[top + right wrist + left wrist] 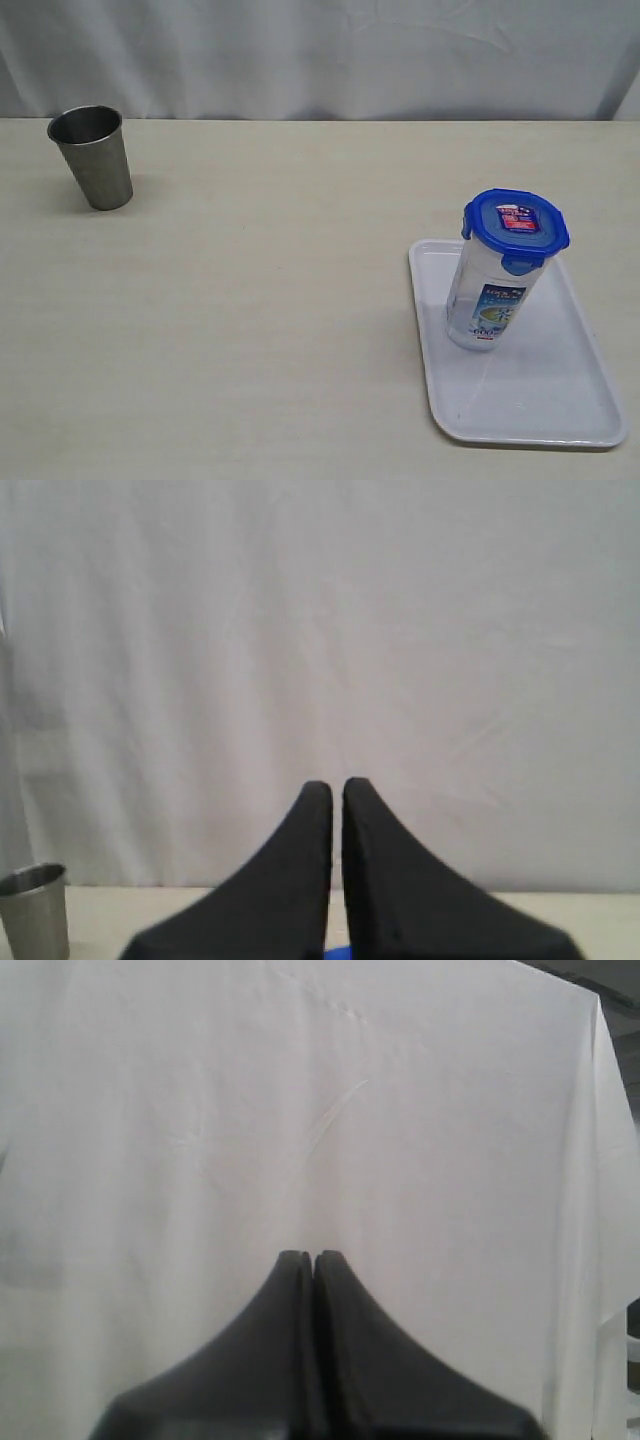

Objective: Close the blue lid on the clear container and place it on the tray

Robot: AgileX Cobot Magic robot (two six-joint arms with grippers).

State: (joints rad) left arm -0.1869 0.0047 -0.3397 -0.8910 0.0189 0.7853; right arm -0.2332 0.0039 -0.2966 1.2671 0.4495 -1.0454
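Nearest the lens lies the tray (560, 400), flat, with most of its floor bare. On it stands the clear container (490, 300), in the tray's far half and close to its left rim, base wholly inside the rim. It appears to lean toward the tray's right side, though whether that is a true tilt or the camera's angle cannot be told. A steel cup (92, 157) stands well apart from the tray, off to its far left, and poses no hazard. Neither arm shows in the exterior view. The left gripper (313, 1260) has its fingers pressed together on nothing, and the right gripper (337, 790) likewise shows only a hairline gap and holds nothing; both face a white backdrop cloth. The blue lid (515, 232) sits squarely on the container's mouth, high above the tray floor. In my judgement the task is essentially complete, and the remaining risks are two. First, the canister is tall and narrow, so any knock to the tray or a returning arm could topple it over the near rim. Second, not every tab is visible. If the others are not snapped down, the lid could lift off when handled.
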